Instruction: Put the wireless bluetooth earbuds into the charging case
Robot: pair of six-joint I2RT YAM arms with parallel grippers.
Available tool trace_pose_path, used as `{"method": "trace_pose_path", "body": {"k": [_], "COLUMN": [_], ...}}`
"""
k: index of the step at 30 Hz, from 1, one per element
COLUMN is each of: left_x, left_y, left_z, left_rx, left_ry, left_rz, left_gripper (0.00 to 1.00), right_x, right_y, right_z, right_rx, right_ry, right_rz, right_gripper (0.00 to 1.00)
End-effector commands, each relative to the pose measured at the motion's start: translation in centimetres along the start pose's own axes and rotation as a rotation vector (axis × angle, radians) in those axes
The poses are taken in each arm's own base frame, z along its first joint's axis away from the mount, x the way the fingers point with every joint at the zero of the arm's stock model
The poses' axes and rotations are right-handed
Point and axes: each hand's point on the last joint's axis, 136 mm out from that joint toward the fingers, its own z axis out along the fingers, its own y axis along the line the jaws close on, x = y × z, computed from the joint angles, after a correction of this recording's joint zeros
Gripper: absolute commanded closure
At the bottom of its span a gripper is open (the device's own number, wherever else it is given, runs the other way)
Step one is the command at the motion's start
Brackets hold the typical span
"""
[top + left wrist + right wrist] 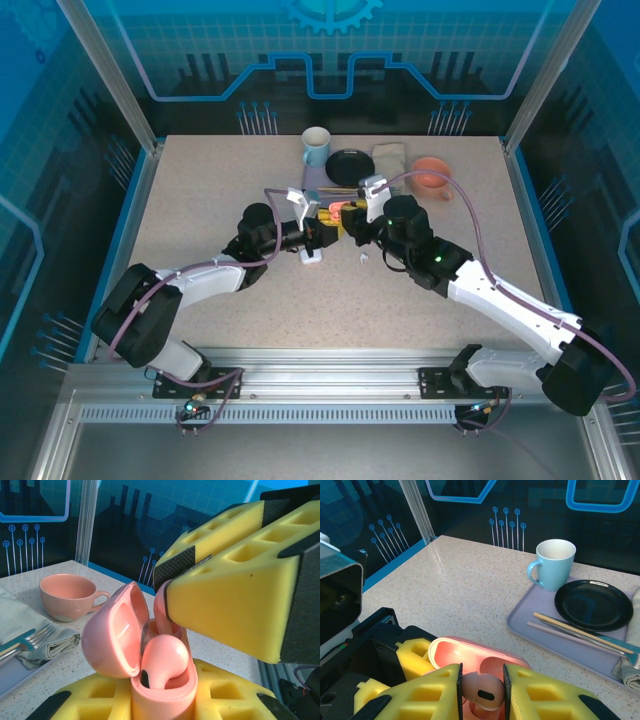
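Glossy salmon case (112, 640), lid open; left hand (162, 707) clamps it; right hand (481, 677) pinches smooth earbud (482, 692)

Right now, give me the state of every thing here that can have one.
Pink charging case: lid open, clamped in the left jaws.
First pink earbud: seated in the case.
Second pink earbud: gripped in the right jaws, above the case.
Blue mug: upright.
Pink cup: upright.
Black plate: empty.
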Motion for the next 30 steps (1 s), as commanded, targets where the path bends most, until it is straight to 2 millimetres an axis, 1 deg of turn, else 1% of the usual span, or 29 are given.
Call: {"method": "trace_pose_path", "body": {"k": [1,7,14,20,30], "left_x": [-3.6,-3.3,-2.9,-3.1,-3.7], "left_y": [-0.3,-0.5,-0.5,-0.5,-0.4], "left_z": [0.4,0.5,0.5,0.5,0.6], "left_rx": [0.004,0.014,0.014,0.013,0.006], "left_ry": [-0.102,-0.092,-0.084,-0.087,-0.101], "left_rz": [0.058,0.052,0.049,0.051,0.063], "left_gripper": [1.00,1.00,1.00,1.00,1.00], "right_x": [0.6,-1.0,-2.1,-1.8,-0.2], "right_y": [-0.4,-1.6,-2.5,-2.6,-1.8], "right_z": [-0.4,-0.5,-0.3,-0.3,-0.2], "right_rx": [0.023,0.036,0.037,0.033,-0.011], "right_ry": [0.010,-0.028,-0.049,-0.040,0.006], "right_rz": [-0.011,0.053,0.098,0.099,0.082], "right_gripper": [0.74,0.74,0.74,0.75,0.75]}}
